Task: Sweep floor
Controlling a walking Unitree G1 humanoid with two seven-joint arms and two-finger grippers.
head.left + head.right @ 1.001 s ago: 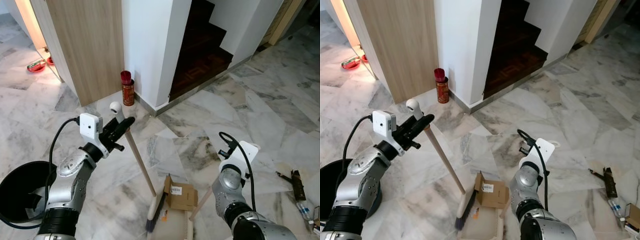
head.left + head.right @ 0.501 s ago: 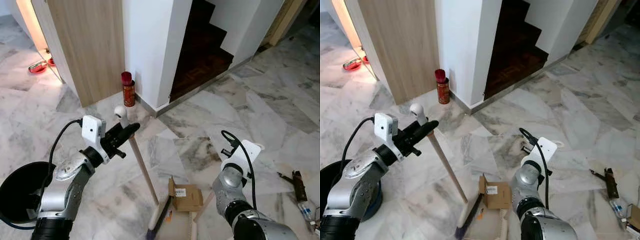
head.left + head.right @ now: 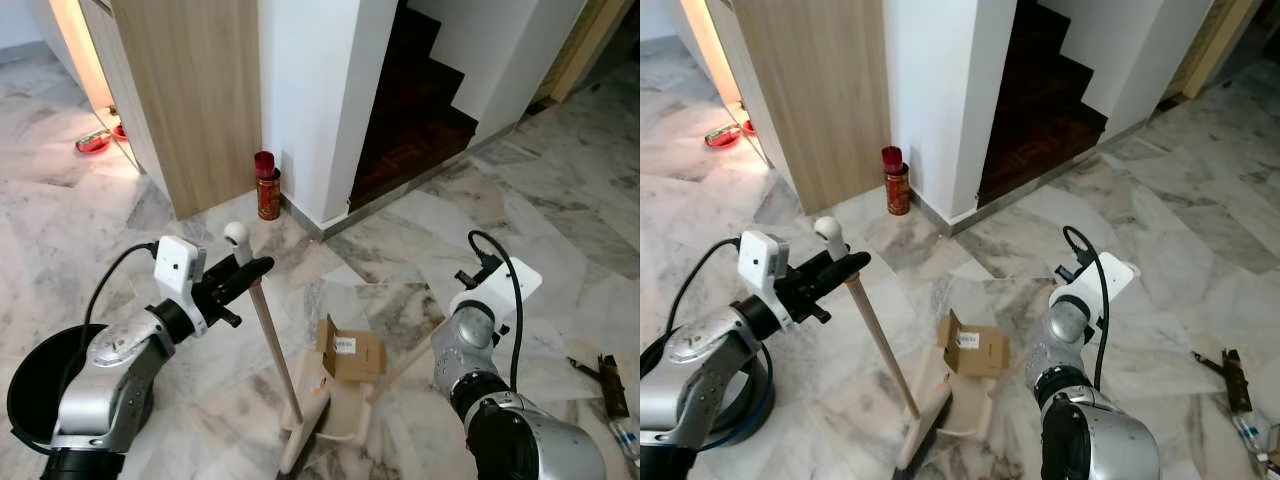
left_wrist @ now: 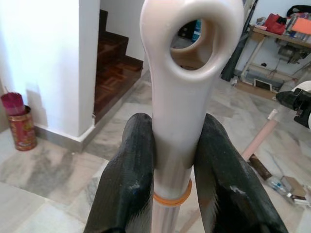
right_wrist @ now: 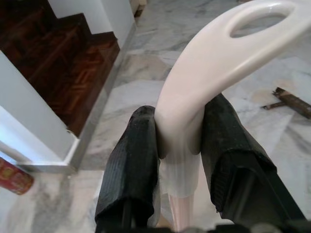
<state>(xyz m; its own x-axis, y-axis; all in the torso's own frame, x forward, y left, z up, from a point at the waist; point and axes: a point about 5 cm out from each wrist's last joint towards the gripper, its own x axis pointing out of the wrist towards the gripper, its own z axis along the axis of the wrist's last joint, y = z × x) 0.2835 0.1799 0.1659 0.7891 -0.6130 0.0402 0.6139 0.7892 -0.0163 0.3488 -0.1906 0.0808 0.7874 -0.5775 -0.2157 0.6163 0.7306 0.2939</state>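
Note:
My left gripper [image 3: 250, 271] is shut on the broom's cream grip [image 4: 187, 73], just below its ring top. The wooden broom shaft [image 3: 270, 345] slants down to the brush head [image 3: 300, 445] on the marble floor. A cream dustpan [image 3: 335, 405] lies right beside the brush. A small open cardboard box [image 3: 350, 350] rests at the pan's far edge. The pan's long handle [image 3: 405, 362] rises to my right arm [image 3: 495, 292]. In the right wrist view my right gripper [image 5: 180, 116] is shut on the handle's curved cream grip [image 5: 214, 58].
A black bin [image 3: 40, 385] stands at my lower left. A red can [image 3: 267, 186] holding red sticks stands by the white wall corner, beside a wooden panel [image 3: 190, 90]. Dark wooden stairs [image 3: 420, 110] rise behind. Debris [image 3: 605, 370] lies on the floor at right.
The whole picture has shifted, so the camera moved. The dustpan now shows more fully beneath the box, with the brush head close beside it. Both grips are unchanged.

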